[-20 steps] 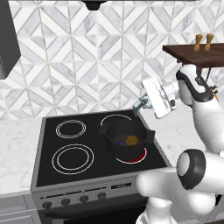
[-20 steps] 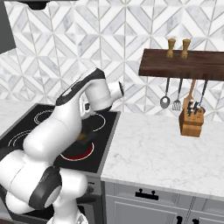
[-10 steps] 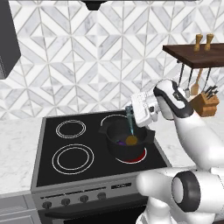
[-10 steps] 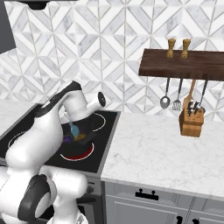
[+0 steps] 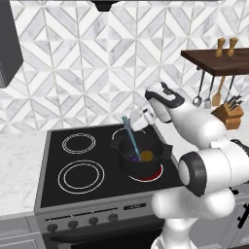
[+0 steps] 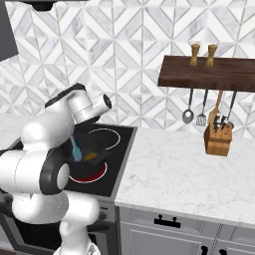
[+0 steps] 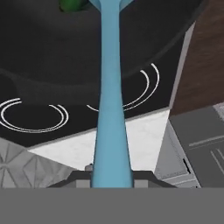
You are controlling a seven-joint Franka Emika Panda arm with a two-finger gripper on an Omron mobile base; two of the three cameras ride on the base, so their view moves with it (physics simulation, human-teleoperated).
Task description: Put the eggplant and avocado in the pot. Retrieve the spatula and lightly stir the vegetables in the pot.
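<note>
No legible text, labels or numbers anywhere; stove knobs [image 5: 73, 224] perhaps marked, too blurred.

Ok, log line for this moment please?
phase: stirring | gripper: shut on spatula | blade: down in pot | in pot: eggplant, avocado

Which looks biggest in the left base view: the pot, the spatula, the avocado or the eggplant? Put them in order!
1. The pot, biggest by far.
2. The spatula, long but thin, its blade down inside the pot.
3. The avocado, small.
4. The eggplant, which looks smallest.
</note>
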